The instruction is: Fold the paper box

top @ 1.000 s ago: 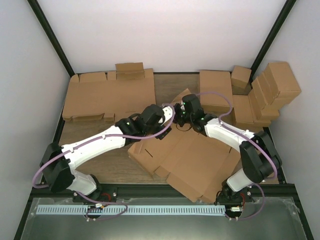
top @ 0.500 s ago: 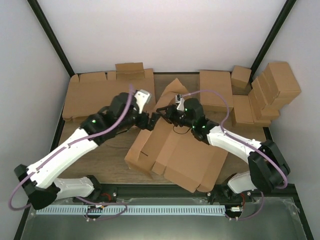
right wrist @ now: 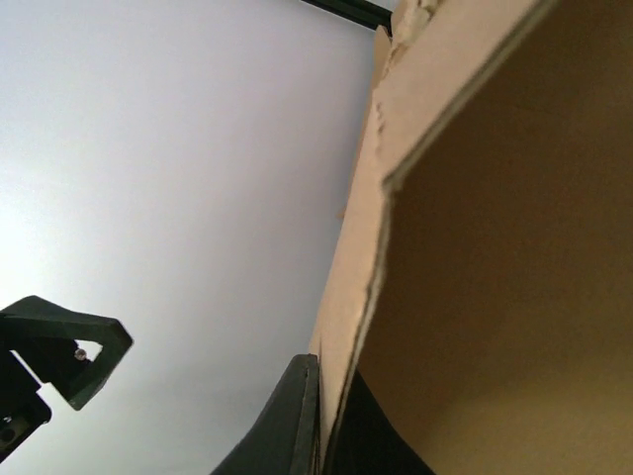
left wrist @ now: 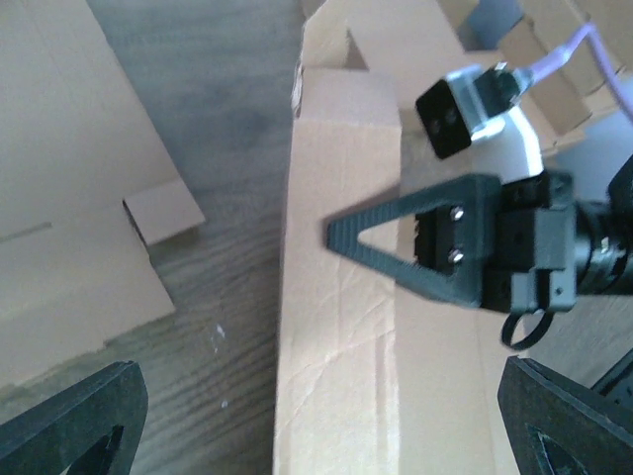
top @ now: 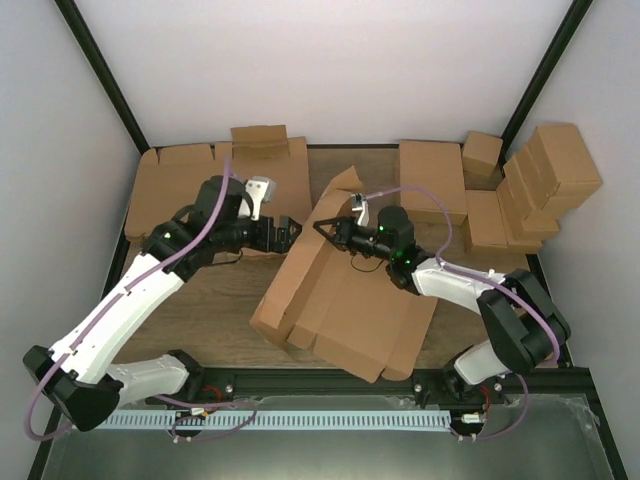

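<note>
The paper box (top: 350,300) is a brown die-cut cardboard sheet, partly folded, lying mid-table. One flap (top: 336,195) stands up at its far left corner. My right gripper (top: 326,229) is shut on this flap's edge; in the right wrist view the two fingers pinch the cardboard (right wrist: 396,247) between them at the right gripper's tips (right wrist: 331,421). My left gripper (top: 283,232) is open and empty, just left of the box and apart from it. In the left wrist view the left gripper (left wrist: 316,396) is spread wide over a box panel (left wrist: 336,327), with the right gripper (left wrist: 396,247) ahead.
A pile of flat cardboard blanks (top: 210,190) lies at the back left. Another flat piece (top: 430,175) and several finished brown boxes (top: 540,180) stand at the back right. Black frame posts (top: 105,80) rise at the back corners. Bare wood table (top: 200,300) shows under the left arm.
My left gripper has pulled back to the left, away from the box. My right gripper has moved left with the flap, which now stands higher. The sheet has shifted left.
</note>
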Robot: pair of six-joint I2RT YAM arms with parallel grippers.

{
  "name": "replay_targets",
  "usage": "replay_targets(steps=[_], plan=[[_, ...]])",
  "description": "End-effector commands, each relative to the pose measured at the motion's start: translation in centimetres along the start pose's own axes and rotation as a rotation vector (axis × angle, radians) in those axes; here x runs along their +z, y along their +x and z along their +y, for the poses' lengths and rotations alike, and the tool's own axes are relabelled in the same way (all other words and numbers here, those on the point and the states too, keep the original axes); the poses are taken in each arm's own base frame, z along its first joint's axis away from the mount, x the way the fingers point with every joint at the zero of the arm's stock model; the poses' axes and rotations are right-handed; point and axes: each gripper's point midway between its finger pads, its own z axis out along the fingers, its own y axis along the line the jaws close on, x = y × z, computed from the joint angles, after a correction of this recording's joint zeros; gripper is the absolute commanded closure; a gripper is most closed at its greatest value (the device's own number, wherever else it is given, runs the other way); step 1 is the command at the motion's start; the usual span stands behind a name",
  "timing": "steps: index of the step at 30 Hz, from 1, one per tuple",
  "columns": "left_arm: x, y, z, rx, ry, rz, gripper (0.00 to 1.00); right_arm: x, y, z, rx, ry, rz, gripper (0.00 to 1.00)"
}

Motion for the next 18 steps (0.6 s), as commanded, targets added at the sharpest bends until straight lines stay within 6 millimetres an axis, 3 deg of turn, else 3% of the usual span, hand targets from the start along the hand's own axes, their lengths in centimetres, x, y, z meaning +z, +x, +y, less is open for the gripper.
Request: replay_targets(steps=[1, 5, 10, 18], plan=[[1.7, 2.9, 0.8, -0.008, 0.002, 0.097, 0.00, -0.4, 0.7, 0.4, -0.119, -0.059, 0.037, 0.99], [3.5, 4.8, 0.7, -0.010, 0.040, 0.181, 0.00, -0.8, 1.3, -0.4, -0.139, -0.058, 0.052, 0.99], [5.1, 6.0, -1.3, -0.035, 0.185, 0.220, 0.00, -0.8, 2.0, -1.2, -0.130, -0.065, 0.073, 0.99], [6.6, 8.0, -1.0, -0.066, 0.174, 0.301, 0.01, -0.2, 1.7, -3.1, -0.104, 0.003, 0.061, 0.99]])
